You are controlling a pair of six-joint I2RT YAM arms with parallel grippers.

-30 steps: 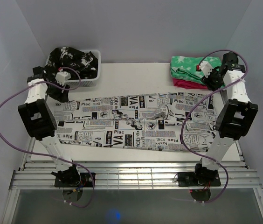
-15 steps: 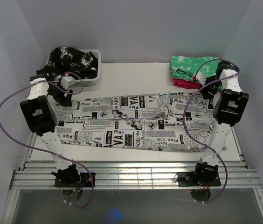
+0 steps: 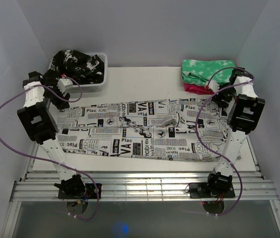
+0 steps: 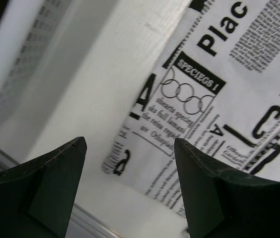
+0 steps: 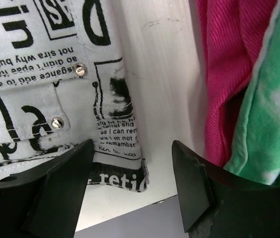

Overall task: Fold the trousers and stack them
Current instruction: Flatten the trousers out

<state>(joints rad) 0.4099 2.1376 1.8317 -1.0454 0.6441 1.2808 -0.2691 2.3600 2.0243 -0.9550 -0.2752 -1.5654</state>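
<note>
The trousers (image 3: 140, 130) are lying flat and stretched out long across the middle of the white tabletop (image 3: 145, 82). In the view from above they are running from 9 o'clock to 3 o'clock. They are white, with black news words and little pictures all over them. The left pincer (image 4: 129, 148) is hanging over the 9 o'clock end of the trousers. Its two dark fingers (image 4: 55, 183) are standing wide apart and are not pinching anything. In its own camera, a corner of the printed cloth is showing below the gap and spreading up toward 1 o'clock, and bare tabletop is showing toward 11 o'clock. The right pincer (image 5: 132, 148) is hanging over the 3 o'clock end, and it is spread wide too and holding nothing. Below it, a corner of the trousers with two small shiny studs (image 5: 80, 69) is lying toward 10 o'clock. A pink cloth (image 5: 224, 74) is lying near that corner, toward 1 o'clock, with a strip of bare tabletop between them. A green cloth (image 5: 269, 109) is sitting on the pink one, toward 3 o'clock. I cannot tell if either pincer is touching the cloth. From above, a white basket (image 3: 99, 79) is sitting at 11 o'clock on the tabletop, and a black garment (image 3: 75, 62) with white splotches is piling up inside it.
</note>
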